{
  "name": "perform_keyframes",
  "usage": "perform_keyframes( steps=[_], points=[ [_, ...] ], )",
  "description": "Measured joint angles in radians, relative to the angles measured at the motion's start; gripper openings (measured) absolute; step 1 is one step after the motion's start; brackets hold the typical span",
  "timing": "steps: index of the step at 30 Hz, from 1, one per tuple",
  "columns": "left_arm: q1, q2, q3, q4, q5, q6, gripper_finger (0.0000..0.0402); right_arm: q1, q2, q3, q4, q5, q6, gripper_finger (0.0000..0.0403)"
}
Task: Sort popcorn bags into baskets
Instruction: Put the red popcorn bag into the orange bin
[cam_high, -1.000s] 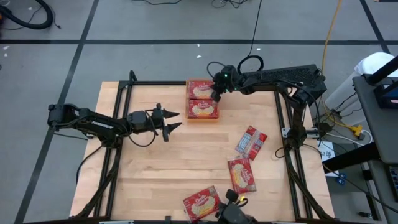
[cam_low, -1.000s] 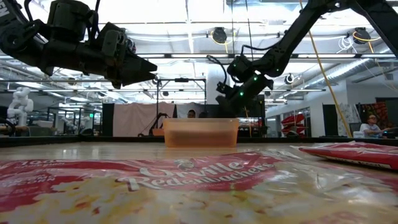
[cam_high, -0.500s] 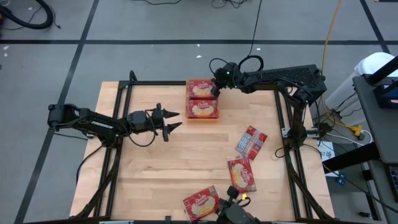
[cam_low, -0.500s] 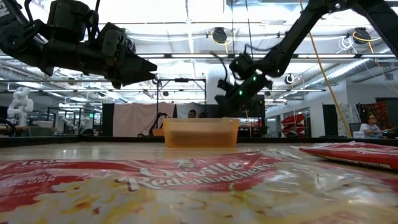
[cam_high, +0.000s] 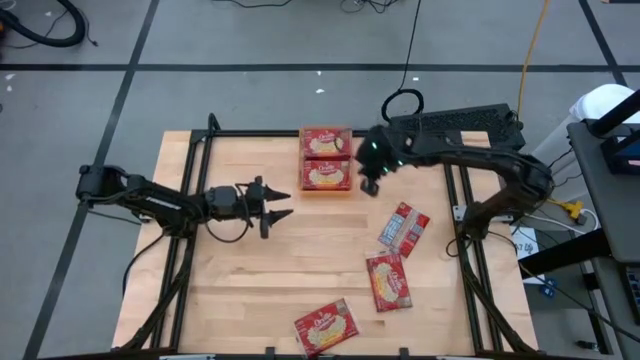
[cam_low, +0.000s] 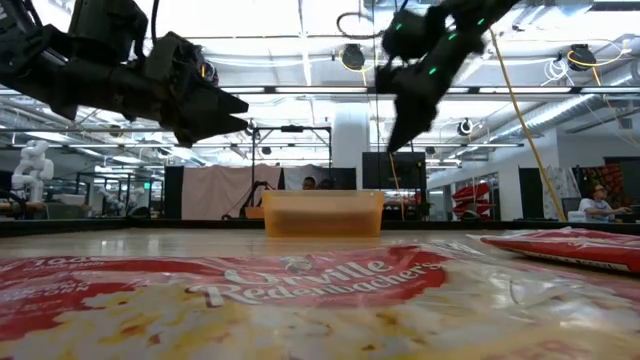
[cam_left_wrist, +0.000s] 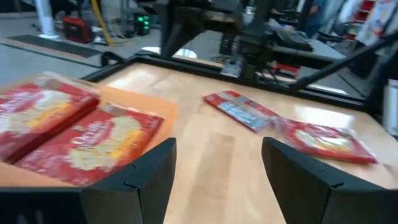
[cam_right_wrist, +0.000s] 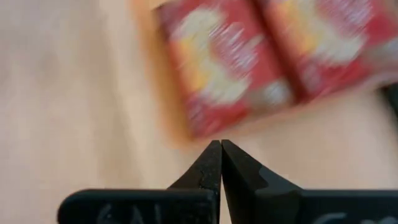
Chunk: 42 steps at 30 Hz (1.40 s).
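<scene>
My count: popcorn bags x5 — 2 in tray, 3 on table; orange tray x1.

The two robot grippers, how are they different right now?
The left gripper has its jaws open, while the right gripper has its jaws pressed shut. The left gripper hovers over bare wood at the table's middle; the right gripper is beside the orange tray of popcorn bags. Both are dark, two-fingered and holding nothing.
</scene>
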<state>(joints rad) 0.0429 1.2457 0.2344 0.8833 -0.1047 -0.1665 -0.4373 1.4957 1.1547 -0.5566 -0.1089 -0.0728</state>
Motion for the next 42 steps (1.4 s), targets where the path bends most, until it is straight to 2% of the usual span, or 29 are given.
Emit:
perform_keyframes(
  steps=[5, 10, 17, 23, 28, 36, 42],
  points=[
    [-0.074, 0.000, 0.000, 0.000, 0.000, -0.004, 0.0241, 0.136, -0.160, -0.140, -0.041, -0.038, 0.160, 0.0005],
    [-0.136, 0.000, 0.000, 0.000, -0.004, -0.020, 0.0241, 0.270, -0.310, -0.297, -0.040, -0.053, 0.392, 0.0009],
    [-0.164, 0.000, 0.000, 0.000, -0.055, -0.021, 0.0241, 0.482, -0.440, -0.482, -0.017, -0.053, 0.787, 0.0066],
    [-0.156, 0.000, 0.000, 0.002, -0.109, -0.021, 0.0241, 0.649, -0.450, -0.583, 0.122, -0.050, 1.037, 0.0128],
    [-0.130, 0.000, 0.000, 0.002, -0.114, -0.011, 0.0241, 0.746, -0.449, -0.657, 0.167, 0.010, 1.207, 0.0150],
    [-0.087, 0.000, 0.000, 0.002, -0.114, 0.007, 0.0241, 0.780, -0.430, -0.792, 0.393, 0.070, 1.334, 0.0155],
    [-0.084, 0.000, 0.000, 0.001, -0.114, 0.010, 0.0241, 0.778, -0.382, -0.841, 0.529, 0.060, 1.327, 0.0155]
  ],
)
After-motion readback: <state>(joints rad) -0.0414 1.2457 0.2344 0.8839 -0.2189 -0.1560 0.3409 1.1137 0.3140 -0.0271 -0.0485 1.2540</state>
